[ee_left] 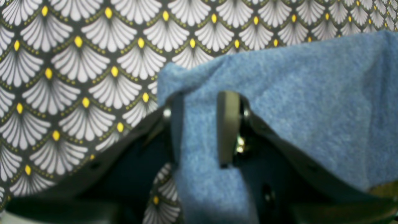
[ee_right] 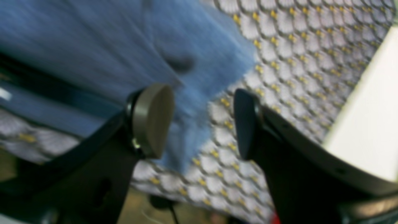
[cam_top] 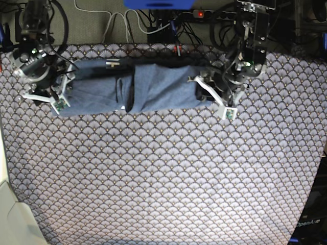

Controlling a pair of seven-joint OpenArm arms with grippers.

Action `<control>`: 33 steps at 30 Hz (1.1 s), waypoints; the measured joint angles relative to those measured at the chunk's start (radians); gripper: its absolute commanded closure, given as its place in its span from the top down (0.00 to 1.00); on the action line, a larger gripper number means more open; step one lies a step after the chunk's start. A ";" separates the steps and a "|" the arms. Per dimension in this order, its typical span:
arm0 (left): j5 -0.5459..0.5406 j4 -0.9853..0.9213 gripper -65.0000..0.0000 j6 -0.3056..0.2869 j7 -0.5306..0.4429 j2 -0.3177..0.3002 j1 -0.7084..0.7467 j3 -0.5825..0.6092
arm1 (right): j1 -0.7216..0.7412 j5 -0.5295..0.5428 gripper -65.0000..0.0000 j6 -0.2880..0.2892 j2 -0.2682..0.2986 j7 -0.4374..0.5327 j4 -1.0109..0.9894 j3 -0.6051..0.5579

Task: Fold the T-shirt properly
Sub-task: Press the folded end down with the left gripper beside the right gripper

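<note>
**Shirt folded to a band at the far edge, left arm above its end**

Fan-patterned cloth (cam_top: pixel 163 178) covers the whole work surface; cables and a power strip (cam_top: pixel 214 14) run along the far side behind it.

T-shirt (cam_top: pixel 138 89) lies as a long horizontal band near the far edge of the cloth, plain side showing, with a fold ridge and crease near its middle. No lettering visible.

Left gripper (ee_left: pixel 202 124): jaws part open above the blue fabric, with nothing between the pads. In the base view it sits at that view's right end of the shirt (cam_top: pixel 217 94).

Right gripper (ee_right: pixel 202 121): jaws apart, nothing between them. Through the gap you see the shirt's edge and patterned cloth below. Wrist frame is motion-blurred, so I can't tell whether the pads touch the fabric. Base view puts this gripper (cam_top: pixel 48 89) at the opposite end of the shirt.

White surface (ee_right: pixel 367 109) borders the cloth in the right wrist view.
</note>
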 measured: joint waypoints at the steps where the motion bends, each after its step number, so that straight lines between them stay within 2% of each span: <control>1: 0.000 0.000 0.29 -0.001 0.000 0.000 0.000 0.000 | 0.001 0.018 0.54 0.000 0.000 0.002 0.000 0.006; 10: 0.000 0.000 0.29 -0.003 0.000 -0.001 -0.001 0.000 | 0.020 0.024 0.54 0.000 -0.005 0.004 -0.027 0.024; 16: 0.000 0.000 0.29 -0.002 0.001 -0.001 -0.003 -0.002 | 0.061 0.024 0.54 0.000 -0.005 0.010 -0.161 0.025; 25: 0.008 0.068 0.29 0.001 0.008 -0.001 -0.003 -0.002 | 0.117 0.027 0.54 0.000 -0.003 0.012 -0.241 0.034; 29: -0.002 0.086 0.29 0.002 0.008 -0.026 -0.003 -0.002 | 0.126 0.020 0.54 0.000 -0.003 0.006 -0.280 0.058; 33: 0.005 0.086 0.29 0.004 0.009 -0.026 -0.002 -0.002 | 0.130 0.023 0.54 0.000 -0.003 0.009 -0.280 0.061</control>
